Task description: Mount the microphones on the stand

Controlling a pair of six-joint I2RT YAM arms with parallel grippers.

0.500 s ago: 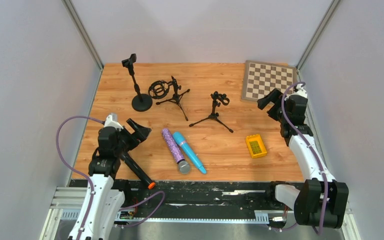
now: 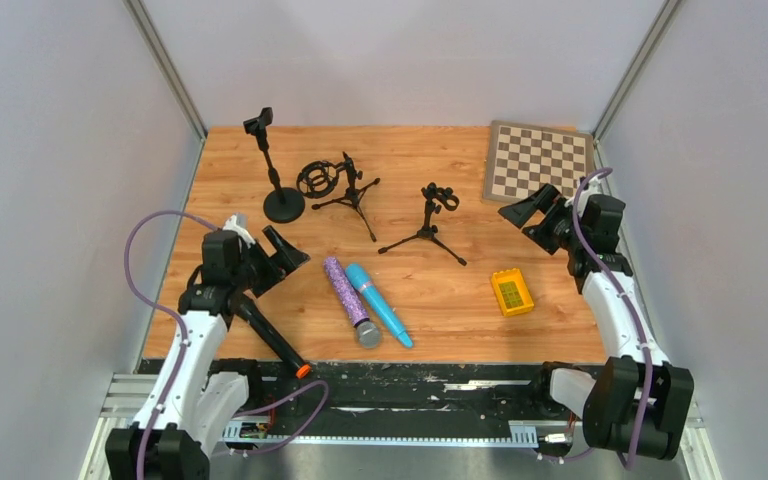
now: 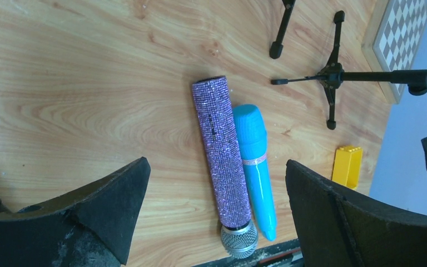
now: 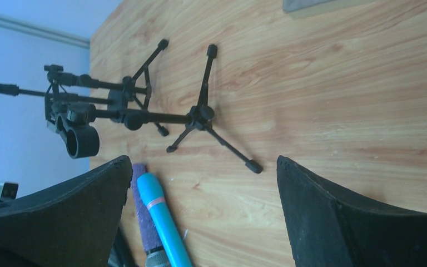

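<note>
Three microphones are seen lying flat on the table (image 2: pixel 440 300), and none is mounted yet. The purple microphone (image 2: pixel 349 302) and the blue microphone (image 2: pixel 380 305) are laid side by side, touching along their length, near the middle of the front edge. The black microphone (image 2: pixel 270 338) is found just beside the left arm, its orange ring towards the front edge. Further back, the round-base stand (image 2: pixel 282 205), the shock-mount tripod (image 2: pixel 345 190) just beside it, and the clip tripod (image 2: pixel 428 225) are set upright.

Both pincers are held wide and empty. The left gripper (image 2: pixel 282 262) is poised just left of the purple microphone, and the right gripper (image 2: pixel 525 208) is raised near the chessboard (image 2: pixel 538 160), aimed towards the clip tripod.

Several failures can be foreseen. Since the two middle microphones touch, both may be pinched together, or the blue one may be nudged and rolled towards the front edge. The black microphone could be swept aside by the left arm. The light tripods are likely to be tipped if a microphone is pressed into a clip while the stand is not braced by the other arm.
</note>
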